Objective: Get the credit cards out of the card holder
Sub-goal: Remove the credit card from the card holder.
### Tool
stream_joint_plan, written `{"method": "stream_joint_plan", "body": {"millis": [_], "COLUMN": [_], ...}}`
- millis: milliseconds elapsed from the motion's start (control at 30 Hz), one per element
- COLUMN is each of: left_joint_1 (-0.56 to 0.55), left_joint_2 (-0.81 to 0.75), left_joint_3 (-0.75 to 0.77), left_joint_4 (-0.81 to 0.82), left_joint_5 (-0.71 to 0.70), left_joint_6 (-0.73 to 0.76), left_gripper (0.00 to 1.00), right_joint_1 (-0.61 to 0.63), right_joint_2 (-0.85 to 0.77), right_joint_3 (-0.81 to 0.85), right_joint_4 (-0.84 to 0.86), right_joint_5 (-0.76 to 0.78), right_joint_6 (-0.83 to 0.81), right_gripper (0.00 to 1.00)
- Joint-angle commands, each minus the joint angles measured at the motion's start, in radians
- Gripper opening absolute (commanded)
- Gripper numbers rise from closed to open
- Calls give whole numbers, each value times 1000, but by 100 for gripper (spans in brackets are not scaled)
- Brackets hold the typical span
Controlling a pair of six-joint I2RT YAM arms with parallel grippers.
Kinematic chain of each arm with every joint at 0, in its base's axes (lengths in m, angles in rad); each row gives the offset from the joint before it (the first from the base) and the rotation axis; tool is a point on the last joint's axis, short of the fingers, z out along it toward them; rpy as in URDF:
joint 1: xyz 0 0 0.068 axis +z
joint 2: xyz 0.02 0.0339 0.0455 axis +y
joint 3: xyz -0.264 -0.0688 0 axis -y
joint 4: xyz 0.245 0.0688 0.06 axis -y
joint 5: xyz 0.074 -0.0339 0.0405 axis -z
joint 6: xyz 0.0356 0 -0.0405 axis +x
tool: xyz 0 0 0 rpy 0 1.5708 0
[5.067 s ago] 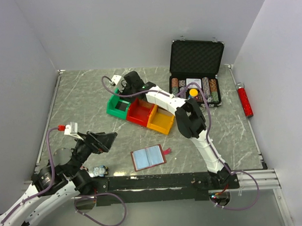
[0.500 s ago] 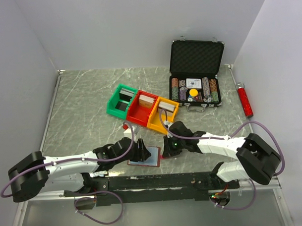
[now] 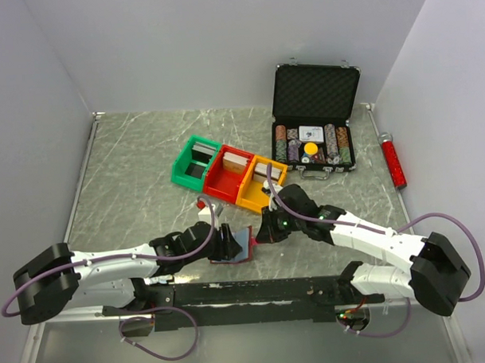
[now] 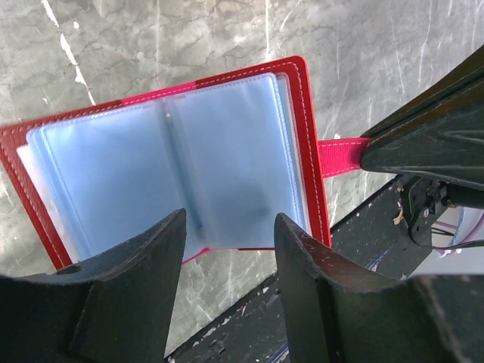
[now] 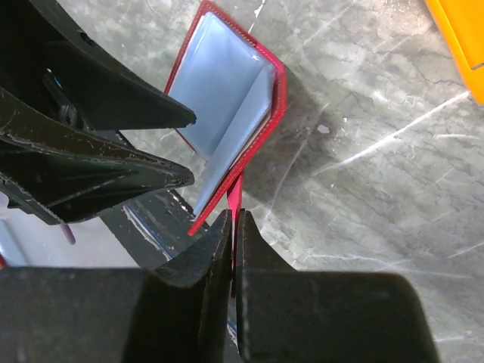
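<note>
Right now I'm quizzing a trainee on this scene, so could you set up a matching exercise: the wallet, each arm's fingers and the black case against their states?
Things:
1. wallet
2. left fingers
3. right fingers
4. black case

States:
A. shut on the red strap
B. lid up, chips inside
C. spread open, clear sleeves showing
D. apart, above the sleeves

Pairs: 1-C, 2-D, 3-A, 4-B
</note>
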Motion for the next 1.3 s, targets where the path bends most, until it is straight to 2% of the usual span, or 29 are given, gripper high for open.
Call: {"method": "stream_joint_plan", "body": {"millis": [0, 400, 800, 1100, 1267], "left_joint_1": [-6, -6, -6, -6, -6], "left_joint_2": [18, 7, 89, 61, 99], "left_joint_3": [12, 14, 45, 32, 43], "left_joint_4": [55, 110, 124, 176, 161], "left_joint_5": [7, 10, 30, 56, 59], "left_joint_6": [2, 25, 45, 59, 67], "left_gripper": [56, 63, 59, 64, 59], "right_joint_1": [-2, -2, -2, -2, -2], "right_joint_2": [-3, -16, -22, -25, -26], "right_joint_3": [29, 24, 41, 59, 65], "right_joint_4": [-31, -26, -44, -58, -61], "right_joint_5": [-3, -27, -20, -23, -26], "right_joint_6": [-21, -19, -30, -36, -36], "right_gripper": [0, 0, 0, 0, 0]}}
